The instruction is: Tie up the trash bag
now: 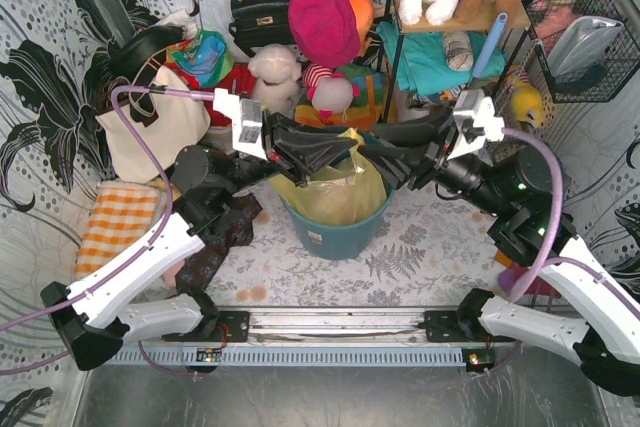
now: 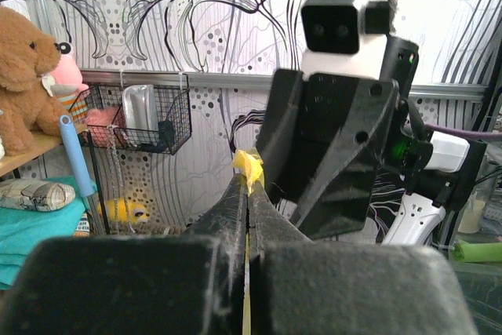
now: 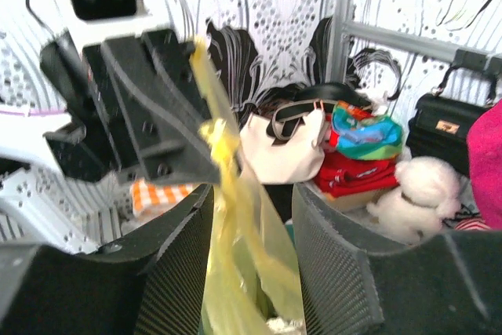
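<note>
Floral-print tabletop (image 1: 420, 247): teal round plastic bucket (image 1: 335, 237) holding thin translucent yellow-green plastic trash bag (image 1: 335, 192). Left gripper (image 2: 248, 186) pressed together, pinching bag's top strip. Right gripper (image 3: 251, 202) spread, strip between its fingers.

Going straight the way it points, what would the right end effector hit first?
Likely the twisted strip of translucent yellow-green plastic trash bag between its fingers, then the left end effector.

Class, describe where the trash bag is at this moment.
In the top view the trash bag sits centre, inside the teal bucket, its top strip pinched by the left claw, the open right claw straddling it.
</note>
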`<action>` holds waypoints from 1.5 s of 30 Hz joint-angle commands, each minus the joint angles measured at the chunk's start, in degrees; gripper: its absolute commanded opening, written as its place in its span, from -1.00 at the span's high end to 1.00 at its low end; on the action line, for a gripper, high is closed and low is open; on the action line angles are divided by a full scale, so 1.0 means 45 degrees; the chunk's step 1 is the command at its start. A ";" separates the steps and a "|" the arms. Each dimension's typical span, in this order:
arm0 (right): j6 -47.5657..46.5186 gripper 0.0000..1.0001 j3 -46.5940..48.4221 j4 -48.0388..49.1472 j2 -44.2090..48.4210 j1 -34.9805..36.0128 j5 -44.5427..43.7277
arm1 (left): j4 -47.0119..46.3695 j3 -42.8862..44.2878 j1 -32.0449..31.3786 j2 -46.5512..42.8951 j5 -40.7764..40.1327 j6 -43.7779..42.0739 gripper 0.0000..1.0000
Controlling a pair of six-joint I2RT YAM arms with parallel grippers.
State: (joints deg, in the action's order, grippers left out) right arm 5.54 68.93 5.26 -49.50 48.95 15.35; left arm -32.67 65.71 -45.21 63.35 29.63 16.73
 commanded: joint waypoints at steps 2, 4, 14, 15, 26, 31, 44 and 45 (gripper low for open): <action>0.0949 0.06 0.2244 -0.0831 -0.0918 0.0054 -0.1176 | -0.0975 -0.0782 0.0086 -0.0768 0.0362 0.0008 1.00; 0.1053 0.04 0.3044 -0.1258 -0.1567 0.0060 -0.0912 | -0.1072 -0.1042 0.0086 -0.0957 0.0549 0.0031 1.00; 0.1656 -0.16 0.7678 -0.3330 -0.5216 0.0059 0.0652 | -0.1307 -0.2062 0.0092 -0.1638 0.1041 0.0049 1.00; 0.1678 -0.18 0.7994 -0.3472 -0.5508 0.0060 0.0753 | -0.1302 -0.2132 0.0087 -0.1696 0.1078 0.0019 1.00; 0.1863 -0.41 0.9195 -0.3334 -0.7158 0.0054 0.2822 | -0.1003 -0.3008 0.0086 -0.2496 0.0932 0.0007 1.00; 0.2371 -0.47 0.9340 -0.2852 -0.7578 0.0072 0.3415 | -0.0866 -0.3177 0.0086 -0.2815 0.0718 -0.0068 1.00; 0.1797 0.01 0.9939 -0.3099 -0.8319 0.1058 0.2657 | 0.0234 -0.2948 0.0086 -0.3081 -0.0020 -0.0606 1.00; 0.1764 0.15 0.9962 -0.3118 -0.8325 0.1088 0.2544 | 0.0270 -0.2912 0.0086 -0.3082 -0.0050 -0.0653 1.00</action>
State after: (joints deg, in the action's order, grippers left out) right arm 14.81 110.98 -9.52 -86.24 53.32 28.80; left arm -31.92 51.62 -45.21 50.39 31.07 15.51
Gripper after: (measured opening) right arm 0.526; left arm 0.010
